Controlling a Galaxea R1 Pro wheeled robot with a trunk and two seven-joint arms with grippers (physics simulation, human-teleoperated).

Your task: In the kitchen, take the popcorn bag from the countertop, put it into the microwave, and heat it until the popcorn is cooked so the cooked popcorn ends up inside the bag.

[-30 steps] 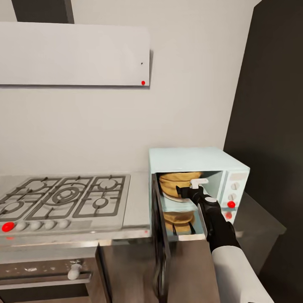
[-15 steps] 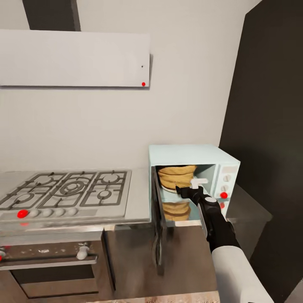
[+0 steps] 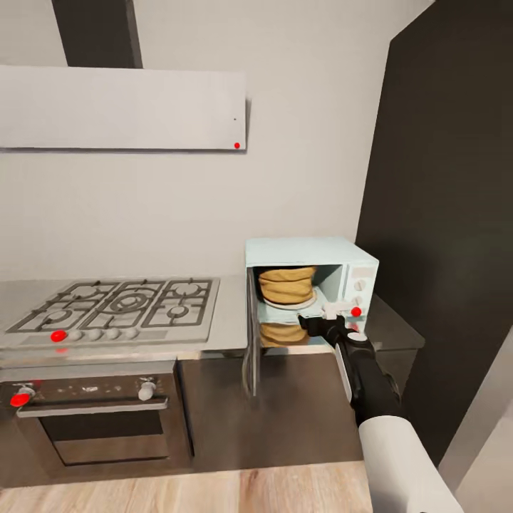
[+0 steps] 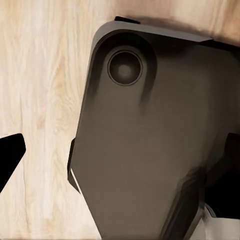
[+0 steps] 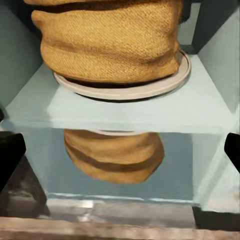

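grey-walled kitchen, glossy worktop (image 3: 231, 335) w/ steel gas hob (image 3: 117, 308) at left and the mint-blue microwave (image 3: 308, 251) at its right end, dark oven (image 3: 100, 417) below the hob. microwave door (image 3: 249, 342) hangs wide open toward the robot. popcorn bag (image 3: 286, 283) sits inside on the white turntable plate (image 3: 303, 304); right wrist view shows it centred on that plate (image 5: 150, 87), upright, its reflection on the shiny worktop below.

right hand (image 3: 329, 318) is just outside the cavity mouth, released: fingers spread apart, nothing between them, not touching the bag. left hand (image 4: 120, 150) points down at the wood floor (image 4: 45, 100) past a dark part of the robot's own body; fingers apart at the frame edges, empty.

judgement: bag placement looks done, so next is shutting the door, then pressing start. to do it well: pull the right arm fully clear of the opening first, get the hand behind the door's free edge and sweep it round in an arc about the hinge. don't shove straight in, as the light box could slide on the worktop. push till flush, since a door left ajar probably won't let heating start. buttons (image 3: 358, 285) are on the white side panel, right of the opening.
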